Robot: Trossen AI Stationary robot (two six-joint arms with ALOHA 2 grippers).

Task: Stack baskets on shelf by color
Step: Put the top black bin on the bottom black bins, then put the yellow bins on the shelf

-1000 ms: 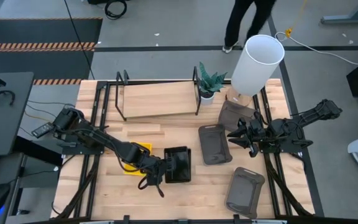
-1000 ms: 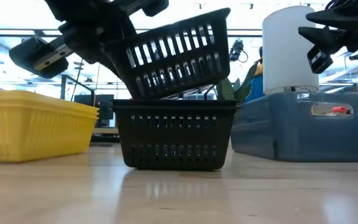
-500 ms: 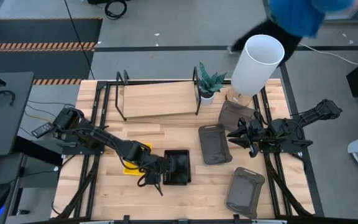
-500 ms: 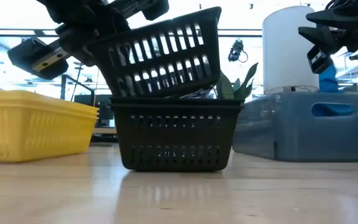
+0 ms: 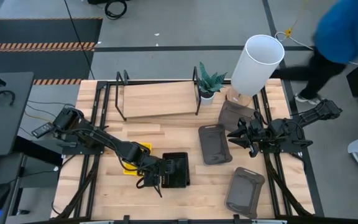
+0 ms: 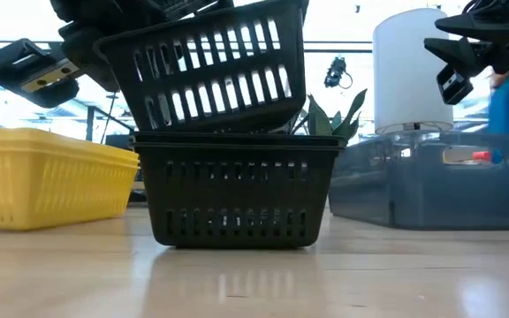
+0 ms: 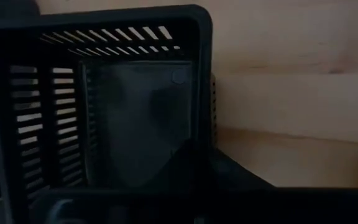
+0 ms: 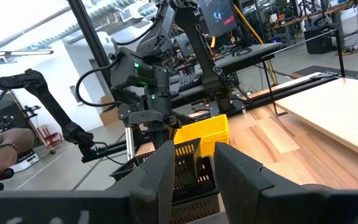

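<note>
My left gripper (image 5: 155, 176) is shut on a black basket (image 6: 210, 71) that tilts above a second black basket (image 6: 235, 190) standing on the table. In the high view both black baskets (image 5: 174, 170) show as one stack near the table's near edge. Yellow baskets (image 5: 137, 160) sit beside them, partly under the left arm. Three dark grey baskets (image 5: 215, 144) (image 5: 245, 190) (image 5: 234, 114) lie apart on the table's right half. The shelf (image 5: 157, 99) stands at the far edge. My right gripper (image 5: 240, 138) hangs open in the air above the grey baskets. My left gripper holds the upper black basket by its end wall (image 7: 104, 198) on the table's left side, coming from the left. The fingers themselves are lost in the dark there. The basket is tilted, its held end lower in the low view, and its lower edge (image 6: 263, 128) rests on the lower basket's rim.
A white cylinder lampshade (image 5: 257, 62) and a small potted plant (image 5: 207, 84) stand at the far right, beside the shelf. A person (image 5: 344, 37) moves beyond the table's far right corner. Bare wood (image 5: 185, 199) lies along the near edge.
My left gripper has drawn back a little toward the table's near left, carrying the tilted black basket with it. The lower black basket has slid the same way, closer to the near edge. The person beyond the far edge has walked to the right.
</note>
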